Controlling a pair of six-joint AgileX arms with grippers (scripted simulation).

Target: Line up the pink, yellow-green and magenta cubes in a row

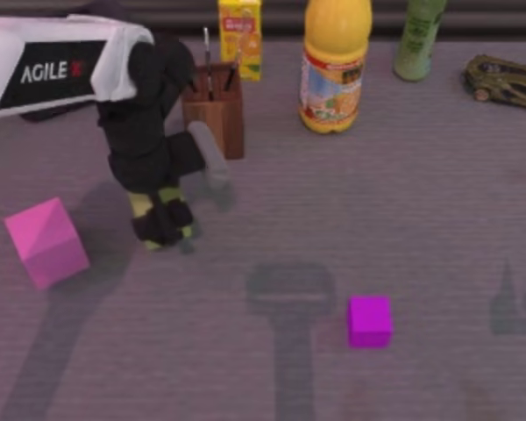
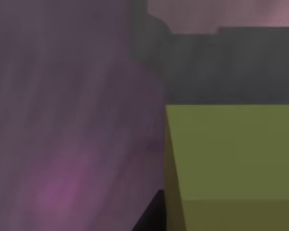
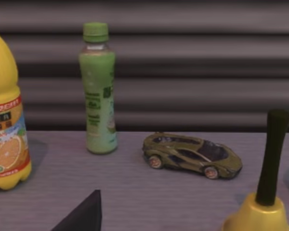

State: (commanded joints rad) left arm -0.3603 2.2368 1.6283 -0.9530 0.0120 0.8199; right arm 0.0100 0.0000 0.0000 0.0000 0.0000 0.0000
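Observation:
The yellow-green cube [image 1: 141, 205] is mostly covered by my left gripper [image 1: 163, 221], left of the table's middle; only slivers of it show in the top view. In the left wrist view the yellow-green cube [image 2: 231, 159] fills the near side, with one dark finger [image 2: 151, 216] pressed against its face, so the gripper is shut on it. The pink cube [image 1: 46, 241] lies at the left edge, turned at an angle. The magenta cube [image 1: 369, 321] sits right of centre near the front. My right gripper [image 3: 135, 227] is outside the top view; one fingertip [image 3: 86, 214] shows, set wide.
Along the back stand a wooden pen holder [image 1: 216, 110], a juice carton [image 1: 239, 35], an orange juice bottle [image 1: 336, 66], a green bottle [image 1: 419, 39] and a toy car [image 1: 504, 82]. A brass bell [image 3: 260, 211] stands close to my right gripper.

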